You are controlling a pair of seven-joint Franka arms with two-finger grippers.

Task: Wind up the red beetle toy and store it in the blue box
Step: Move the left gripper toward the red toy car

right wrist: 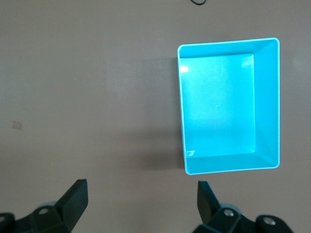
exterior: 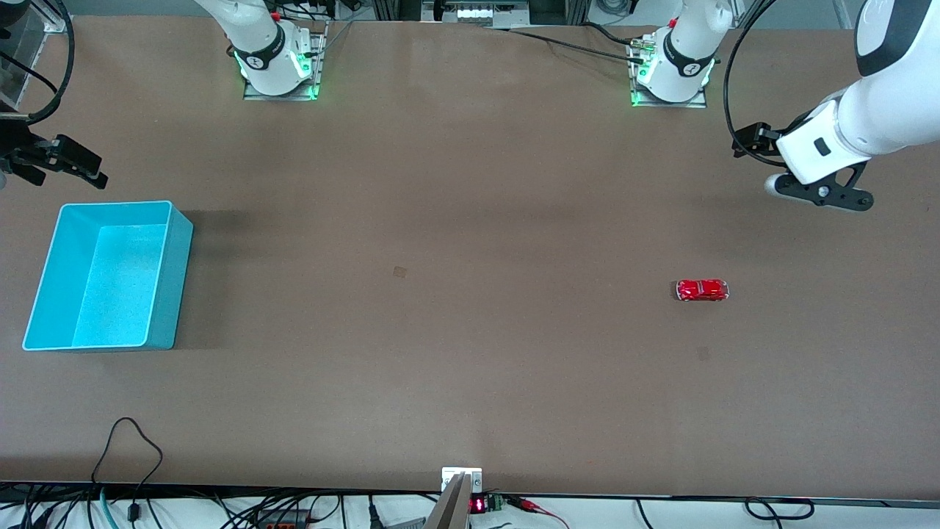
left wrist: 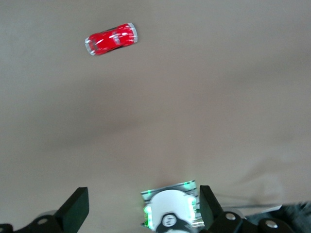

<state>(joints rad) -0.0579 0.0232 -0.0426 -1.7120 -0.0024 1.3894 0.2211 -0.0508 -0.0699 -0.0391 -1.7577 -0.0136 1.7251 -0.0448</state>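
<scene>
The tiny glossy red beetle-shaped toy car with silvery windows (exterior: 703,290) sits on its wheels on the bare brown tabletop (exterior: 440,330), right of centre in the front view, toward my left arm's end of the table, and shows again in the upper left of my left wrist view (left wrist: 111,39). My left gripper (left wrist: 143,206) hangs in the air over bare table in the front view's upper right (exterior: 756,143), well apart from the toy, with its fingers spread wide and nothing between them. My right gripper (right wrist: 141,201) waits at the left edge of the front view (exterior: 62,163), also spread and empty, above the table just beside the light blue rectangular plastic bin with tall thin walls (exterior: 165,275), which stands open-topped and empty. I judge the toy light, rigid and slick, with a rounded shell that pads could slide off, so it may squirt out or roll on its wheels. I would take it across its flatter flanks, low near the wheels, fingers square to its length, leaving the wheels free for winding.
</scene>
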